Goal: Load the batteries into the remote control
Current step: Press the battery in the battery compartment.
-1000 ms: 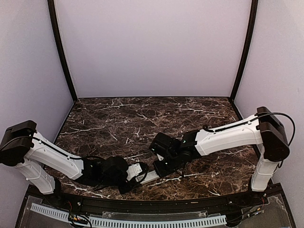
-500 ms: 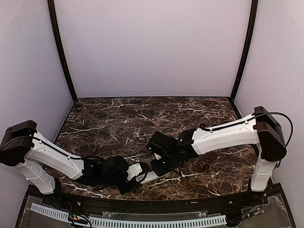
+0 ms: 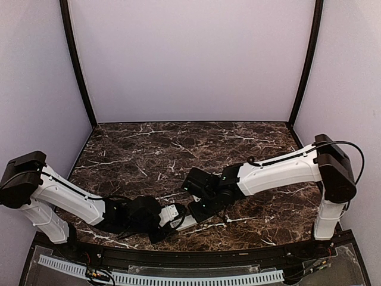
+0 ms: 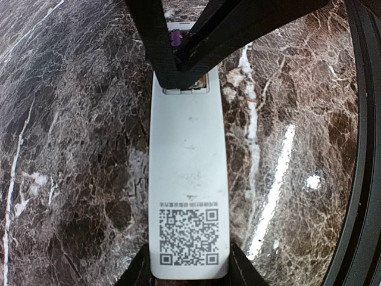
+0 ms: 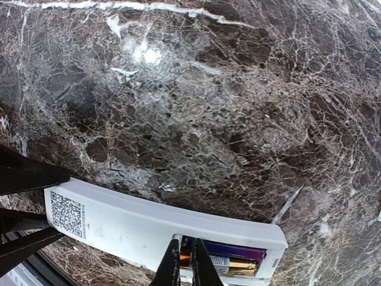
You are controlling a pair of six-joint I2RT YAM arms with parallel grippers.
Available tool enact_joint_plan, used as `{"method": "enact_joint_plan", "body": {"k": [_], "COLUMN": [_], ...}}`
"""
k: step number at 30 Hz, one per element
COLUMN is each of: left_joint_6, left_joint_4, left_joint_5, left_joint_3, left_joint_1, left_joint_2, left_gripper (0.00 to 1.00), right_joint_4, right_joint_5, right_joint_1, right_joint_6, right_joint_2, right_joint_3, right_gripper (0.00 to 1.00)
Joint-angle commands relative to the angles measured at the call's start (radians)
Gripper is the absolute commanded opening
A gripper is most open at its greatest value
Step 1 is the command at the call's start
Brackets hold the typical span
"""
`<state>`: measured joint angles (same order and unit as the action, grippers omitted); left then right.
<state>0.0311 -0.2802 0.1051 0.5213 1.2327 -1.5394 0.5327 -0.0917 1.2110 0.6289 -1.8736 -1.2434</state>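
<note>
The white remote control (image 4: 187, 173) lies back-up on the marble, QR label toward my left gripper (image 4: 189, 271), which is shut on that end. At the other end the compartment is uncovered, and two batteries lie in it side by side, a purple one (image 5: 229, 248) and a gold one (image 5: 238, 264). My right gripper (image 5: 183, 265) points down into the compartment's inner end. Its fingers are almost together, tips at the end of the gold battery, with nothing held between them. In the top view both grippers meet over the remote control (image 3: 188, 222) near the front edge.
Dark veined marble table (image 3: 178, 149) runs back to lilac walls. A black rail (image 3: 196, 253) lines the near edge, just in front of the left gripper. No other loose objects show.
The right arm has edged left and lower over the remote's open end. The left arm and the remote have stayed put.
</note>
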Motion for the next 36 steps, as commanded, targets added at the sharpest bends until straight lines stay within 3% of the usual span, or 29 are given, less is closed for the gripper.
{"method": "enact_joint_plan", "body": {"k": [1, 25, 36], "left_joint_6": [0.009, -0.002, 0.0], "left_joint_4": [0.036, 0.063, 0.07], "left_joint_5": [0.005, 0.002, 0.002], "left_joint_3": [0.01, 0.032, 0.036], "left_joint_1": [-0.001, -0.001, -0.001], "left_joint_2": [-0.019, -0.03, -0.032], "left_gripper": [0.24, 0.23, 0.23], "right_joint_4": [0.041, -0.052, -0.148], "right_joint_5": [-0.013, -0.063, 0.071], "right_joint_1": [0.019, 0.009, -0.048], "right_joint_6": [-0.002, -0.02, -0.067], "right_joint_2": [-0.023, 0.022, 0.177], "right_joint_3": [-0.013, 0.202, 0.135], "right_gripper": [0.07, 0.0, 0.1]}}
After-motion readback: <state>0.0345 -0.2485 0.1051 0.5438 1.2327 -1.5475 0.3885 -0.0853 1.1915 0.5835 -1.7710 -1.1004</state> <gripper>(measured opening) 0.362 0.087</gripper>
